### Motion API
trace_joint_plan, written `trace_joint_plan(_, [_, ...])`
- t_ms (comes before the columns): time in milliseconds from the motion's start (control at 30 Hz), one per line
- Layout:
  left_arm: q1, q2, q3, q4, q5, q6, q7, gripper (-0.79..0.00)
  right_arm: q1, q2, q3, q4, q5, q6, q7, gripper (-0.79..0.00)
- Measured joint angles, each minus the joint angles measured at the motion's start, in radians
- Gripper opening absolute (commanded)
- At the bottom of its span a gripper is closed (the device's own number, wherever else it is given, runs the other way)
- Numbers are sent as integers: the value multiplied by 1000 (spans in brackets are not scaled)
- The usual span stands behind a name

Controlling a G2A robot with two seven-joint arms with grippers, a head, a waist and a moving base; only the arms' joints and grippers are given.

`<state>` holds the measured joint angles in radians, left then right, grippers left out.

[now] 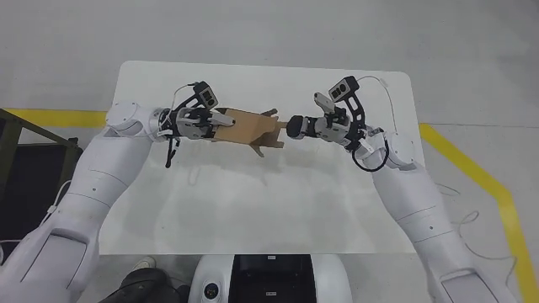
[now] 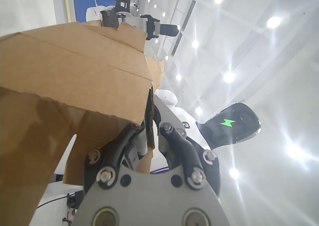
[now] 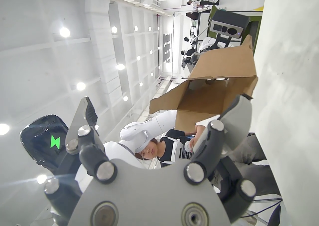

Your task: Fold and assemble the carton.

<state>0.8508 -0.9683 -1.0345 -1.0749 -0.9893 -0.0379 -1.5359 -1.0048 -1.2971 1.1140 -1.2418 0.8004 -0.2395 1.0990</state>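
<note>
carton (image 1: 244, 126) held up over mid-worktop (image 1: 253, 210), toward far edge. Lifted, not resting. left jaws clenched on its wall, I'd guess to pin it steady. right jaws spread wide just beside open end, holding nothing. flaps (image 3: 169, 101) loose, so probably lining up to fold one.

A: Entry one, lettering and numerals?
B: None legible. No word, number or label can be made out on any surface.
A: Entry two, signs?
B: One item: green lightning-bolt sign (image 2: 228, 122), a single lit symbol, standing on a dark glossy panel (image 2: 243, 134). Recorded in the left wrist view and also in the right wrist view, with the same shape and colour.
A: Entry three, print on the carton (image 1: 244, 126)?
B: Plain brown board on the faces shown; nothing readable.
</note>
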Motion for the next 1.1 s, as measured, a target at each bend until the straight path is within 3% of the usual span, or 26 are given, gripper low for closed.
trace_joint_plan(367, [8,-7,-23,-8,-26,1,0,-785,-29,4,17,1,1,30,-16,0])
trace_joint_plan(567, [11,-8,-41,-21,-42,1,0,-785,-12,-1,-20,37,-45,72,-15,0])
trace_joint_plan(1100, [12,-6,-59,-74,-63,61,0,-785,1,-8,-80,83,-192,57,-69,0])
